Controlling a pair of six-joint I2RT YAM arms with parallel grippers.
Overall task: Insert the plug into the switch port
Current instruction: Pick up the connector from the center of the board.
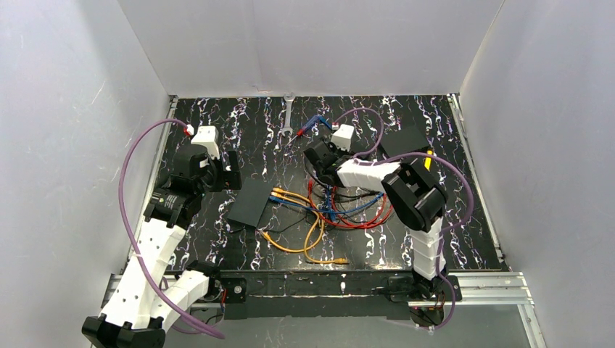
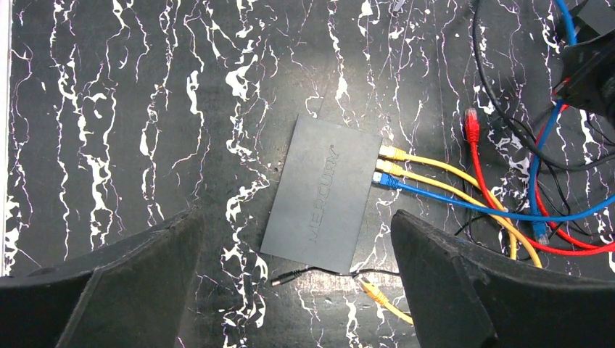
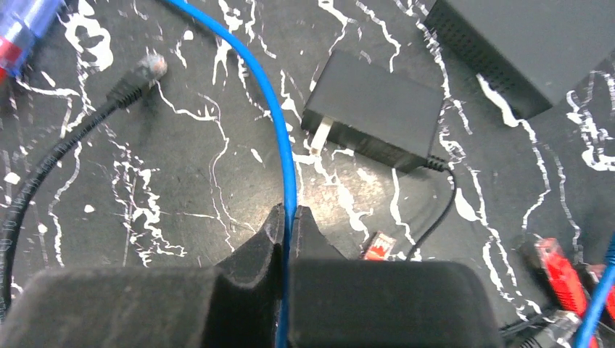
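The switch [image 2: 323, 192] is seen lying flat on the black, white-veined table [image 2: 109, 109], lettered face up, directly below the left gripper [image 2: 294, 217]. In the left wrist view it is framed between the two fingers and touched by neither. The left jaws are spread wide.

Along the switch's edge that faces the tangle of cables, two yellow plugs [image 2: 391, 153] and a blue plug [image 2: 384, 180] are seated in neighbouring sockets. A loose red plug [image 2: 471, 127] lies near that edge, apart from the box. A loose yellow plug [image 2: 371, 290] and a small black barrel plug [image 2: 281, 278] lie just beside the switch's near edge.

In the top view the right gripper [image 1: 319, 154] is well apart from the switch, further back on the table and across the cable tangle from it. Its jaws are pressed together on a blue cable [image 3: 283, 130], which is pinched right at the fingertips and runs away from them in a long curve. Which plug ends this cable cannot be told.

Beyond the right fingertips a black power adapter [image 3: 377, 119] lies with its metal prongs turned toward the cable, not touching it. A black-corded plug [image 3: 138, 76] lies on the other side of the cable, and a second black slab [image 3: 537, 43] is cut off at the corner of the right wrist view — none of these is gripped
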